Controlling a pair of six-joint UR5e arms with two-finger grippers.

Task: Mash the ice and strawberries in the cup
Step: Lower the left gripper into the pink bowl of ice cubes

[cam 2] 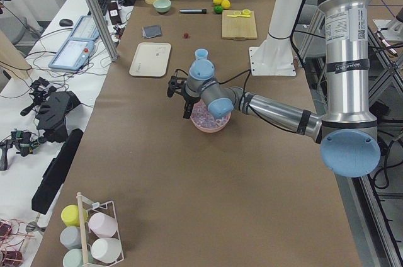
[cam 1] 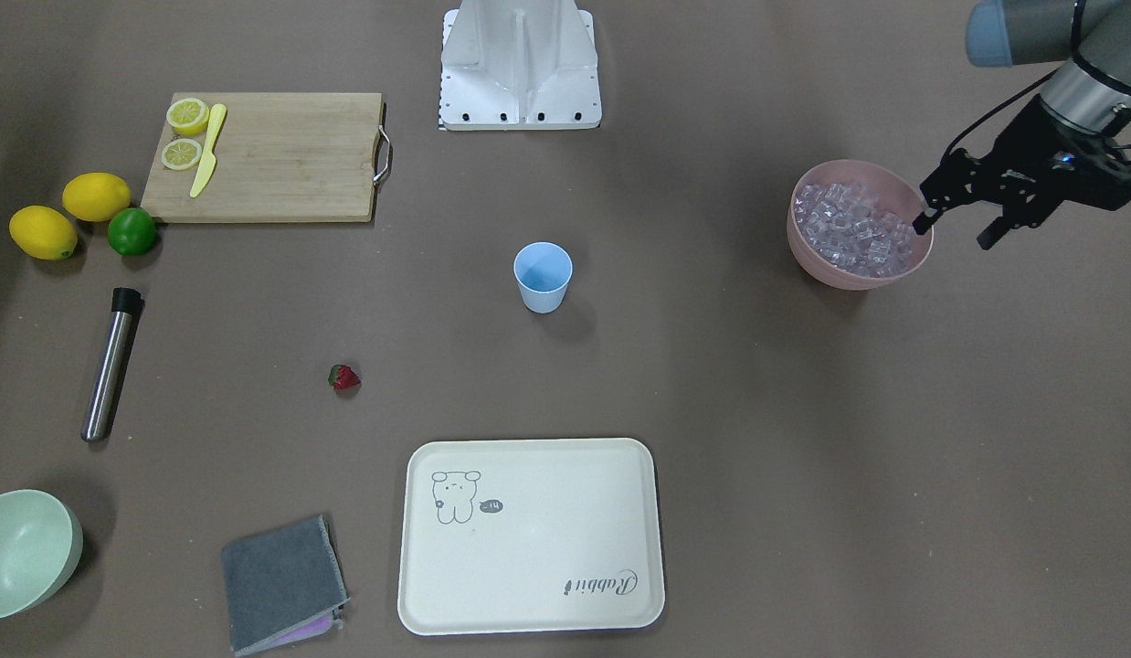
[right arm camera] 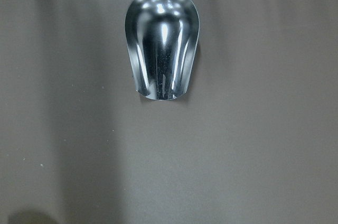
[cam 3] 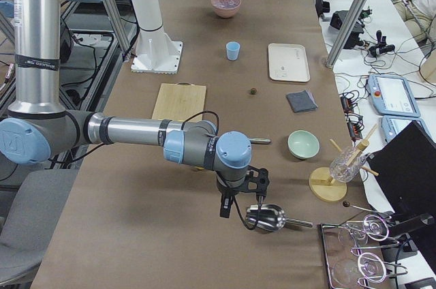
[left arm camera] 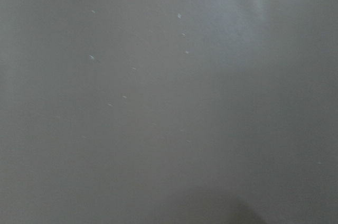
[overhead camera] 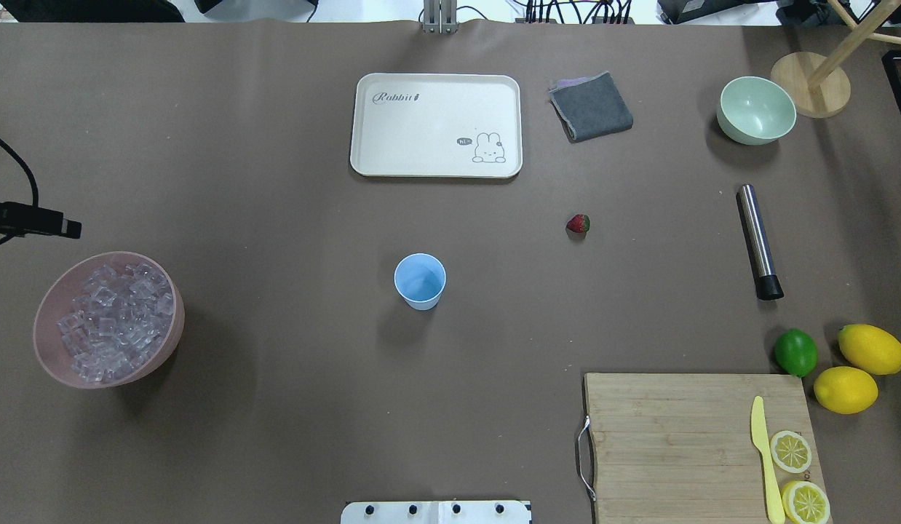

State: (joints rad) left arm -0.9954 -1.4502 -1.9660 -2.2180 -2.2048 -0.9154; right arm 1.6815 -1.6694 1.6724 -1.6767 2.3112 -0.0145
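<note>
Table (cam 1: 766,439) status, read in the front-facing view with the cup as dial centre: no step of the task is complete, so loading and then mashing are both left to do. Tray (cam 1: 547,548) lies at 6 o'clock and cutting board (cam 1: 282,155) at 10 o'clock. Both sit well apart from the cup, with bare table on every side of it, so approach room is judged ample. Pink bowl (cam 1: 849,279) stands at 3 o'clock, near that table end. Left gripper (cam 1: 954,230) hangs at the bowl's 3 o'clock rim, fingers spread and empty, one tip just over the rim. Right gripper (cam 3: 242,204) hovers over a steel scoop (right arm camera: 161,44) near the opposite table end; it is parted wide. Steel rod (cam 1: 110,364), the likely masher, lies untouched at 9 o'clock. Cup (cam 1: 543,276) stands upright and empty. Strawberry (cam 1: 344,376) lies on bare table at 8 o'clock. Ice (cam 1: 849,228) is all in the pink bowl.
</note>
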